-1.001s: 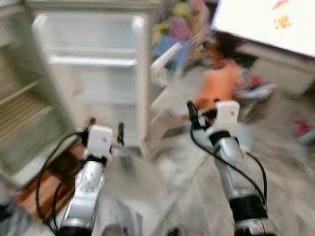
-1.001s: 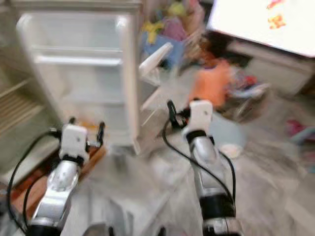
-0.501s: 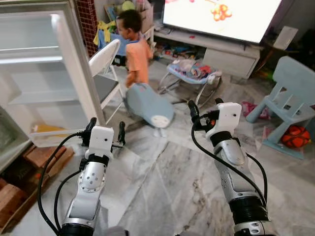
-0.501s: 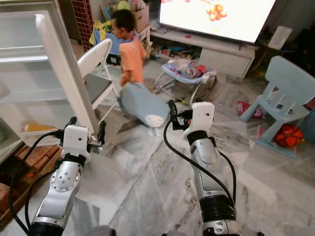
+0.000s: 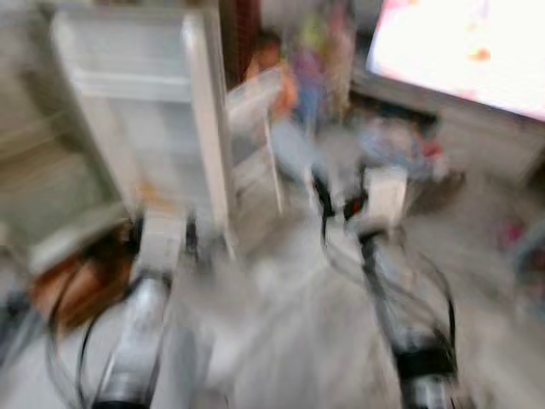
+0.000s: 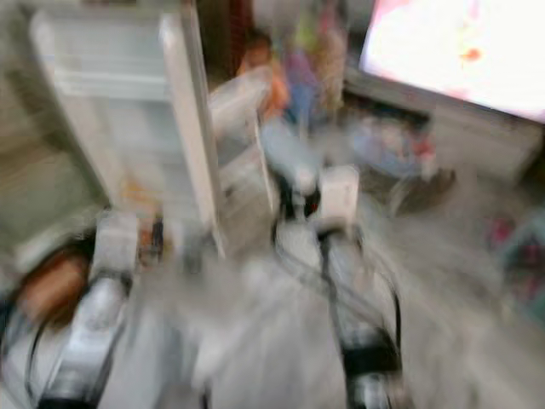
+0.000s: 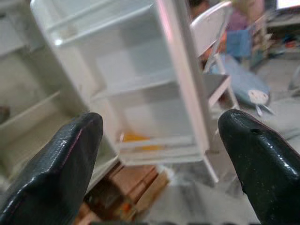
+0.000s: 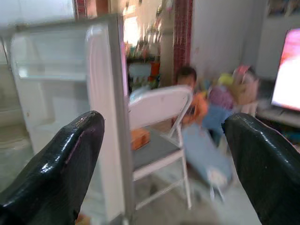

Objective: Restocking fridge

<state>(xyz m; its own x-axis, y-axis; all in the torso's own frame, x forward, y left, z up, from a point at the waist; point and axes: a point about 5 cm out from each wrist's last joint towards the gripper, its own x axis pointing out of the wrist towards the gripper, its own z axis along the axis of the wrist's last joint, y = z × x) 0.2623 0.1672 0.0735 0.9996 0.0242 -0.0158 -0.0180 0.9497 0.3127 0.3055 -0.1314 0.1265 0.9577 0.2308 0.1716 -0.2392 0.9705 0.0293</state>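
The head views are blurred by motion. The white fridge (image 5: 128, 111) stands open at the left, its door (image 7: 140, 89) swung out with bare shelves and a yellow item (image 7: 136, 138) on the lowest door shelf. My left gripper (image 5: 163, 237) is held up in front of the door's foot, open with nothing in it; its fingers (image 7: 56, 168) frame the door in the left wrist view. My right gripper (image 5: 341, 196) is raised mid-room, also open and holding nothing, and points past the door's edge (image 8: 105, 117).
A white folding chair (image 8: 159, 136) stands right beside the door. A person in an orange top (image 8: 193, 96) is behind it, with a blue-grey toy (image 7: 246, 82) on the marble floor. Reddish blocks (image 7: 136, 180) lie under the fridge. A lit TV (image 5: 464, 51) is at the back right.
The whole picture has shifted and blurred, so the camera is moving; the fridge sits nearer the middle than half a second ago. Both grippers stay open with nothing in them.
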